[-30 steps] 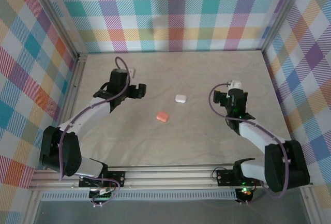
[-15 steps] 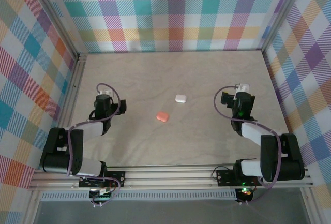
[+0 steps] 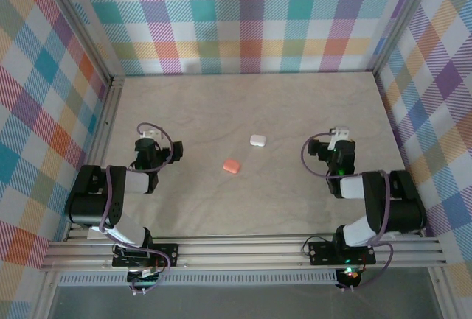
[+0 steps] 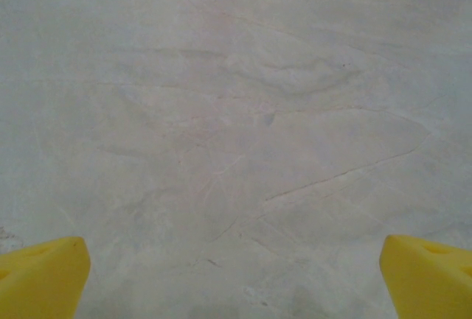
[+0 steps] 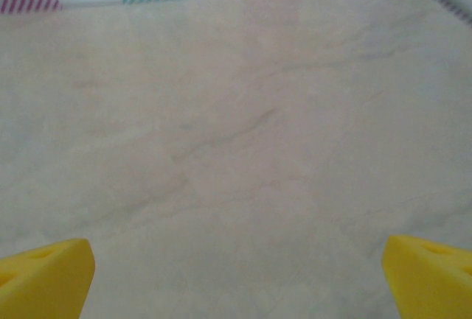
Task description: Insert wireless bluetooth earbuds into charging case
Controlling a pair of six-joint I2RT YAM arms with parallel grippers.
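Bare tabletop [image 3: 295, 208] rings the salmon charging case [image 3: 231, 166], with the plaid walls [image 3: 251, 17] well apart from it. The white charging case [image 3: 257, 141] lies near, behind and right of it. The left arm [image 3: 122, 183] and right arm [image 3: 383, 201] sit folded, well to either side of it. The left tool [image 4: 232, 260] and right tool [image 5: 236, 260] gape wide, holding nothing.

A small white pebble-shaped case [image 3: 257, 141] is lying mid-table on the beige marbled tabletop [image 3: 243, 105], a salmon-pink rounded case [image 3: 231, 166] sitting near it. The left arm [image 3: 125, 183] and right arm [image 3: 361, 186] are sitting folded, well apart from both.
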